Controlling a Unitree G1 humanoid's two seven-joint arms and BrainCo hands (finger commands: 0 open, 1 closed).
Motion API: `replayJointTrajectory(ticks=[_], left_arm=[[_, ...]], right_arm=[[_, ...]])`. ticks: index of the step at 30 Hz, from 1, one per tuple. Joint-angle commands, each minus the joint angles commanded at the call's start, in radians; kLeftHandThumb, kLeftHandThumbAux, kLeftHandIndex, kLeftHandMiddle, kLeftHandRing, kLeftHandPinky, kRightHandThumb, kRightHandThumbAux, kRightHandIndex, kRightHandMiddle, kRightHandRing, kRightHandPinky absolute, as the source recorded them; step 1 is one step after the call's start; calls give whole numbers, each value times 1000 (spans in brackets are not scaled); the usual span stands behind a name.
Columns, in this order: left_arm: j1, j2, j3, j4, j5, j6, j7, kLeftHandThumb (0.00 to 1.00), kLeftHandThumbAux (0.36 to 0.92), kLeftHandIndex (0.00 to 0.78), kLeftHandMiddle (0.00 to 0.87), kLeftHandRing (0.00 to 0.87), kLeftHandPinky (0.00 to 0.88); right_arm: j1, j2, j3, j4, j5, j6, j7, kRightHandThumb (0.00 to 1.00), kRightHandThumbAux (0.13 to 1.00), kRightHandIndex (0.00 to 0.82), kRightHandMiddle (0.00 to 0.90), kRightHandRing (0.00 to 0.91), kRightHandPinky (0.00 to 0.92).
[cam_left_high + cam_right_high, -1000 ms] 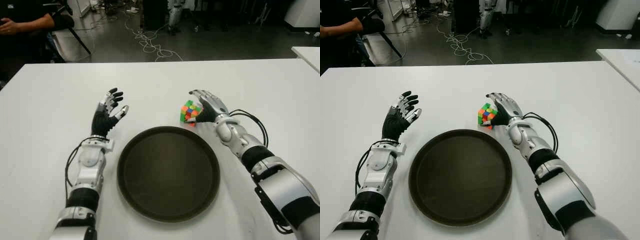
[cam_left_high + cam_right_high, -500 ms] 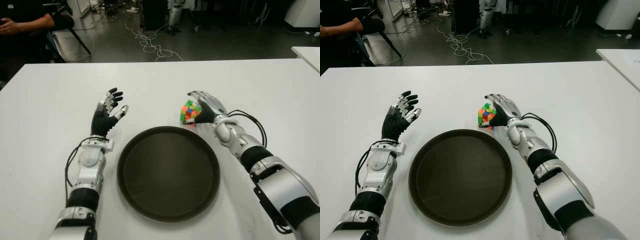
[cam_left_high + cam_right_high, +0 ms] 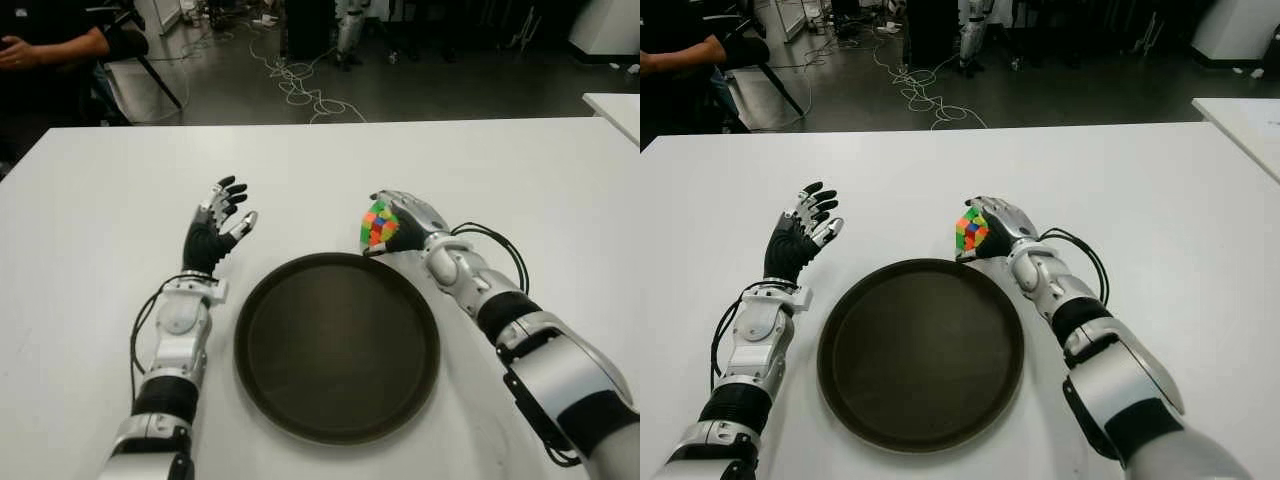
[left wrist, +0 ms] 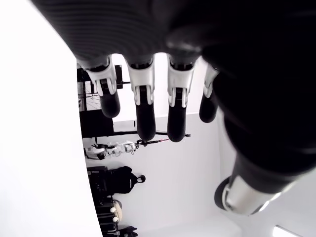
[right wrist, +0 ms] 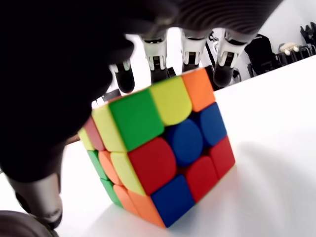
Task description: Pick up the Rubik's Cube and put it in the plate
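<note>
Right wrist view: right robot hand (image 3: 405, 222) seemingly grips Rubik's Cube (image 5: 158, 148).

My right hand (image 3: 408, 218) covers the far side of the Rubik's Cube (image 3: 378, 224), so in the eye views I cannot tell how my fingertips sit on its hidden faces. My own palm blacks out much of the right wrist view, and the cube's lower corner may or may not touch the table (image 3: 90, 260). A seated person (image 3: 55, 42) is cut off by the frame's top-left corner.
</note>
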Motion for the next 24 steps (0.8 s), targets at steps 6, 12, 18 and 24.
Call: replayJointTrajectory(ticks=[6, 12, 18, 24], left_arm=[[3, 2, -5, -8, 17, 5, 16, 45, 739, 141, 213, 170, 111], [6, -1, -7, -16, 25, 7, 29, 45, 743, 140, 214, 172, 102], [7, 0, -9, -20, 31, 13, 37, 28, 735, 134, 206, 165, 98], [8, 1, -10, -22, 36, 17, 47, 38, 731, 141, 209, 167, 94]], right_arm=[[-10, 10, -26, 28, 35, 17, 30, 0, 699, 43, 46, 82, 120], [-13, 15, -47, 39, 58, 28, 43, 0, 702, 57, 48, 66, 89], [-14, 16, -63, 46, 78, 35, 46, 0, 701, 60, 48, 52, 59], [-14, 19, -79, 47, 90, 32, 43, 0, 719, 61, 46, 43, 55]])
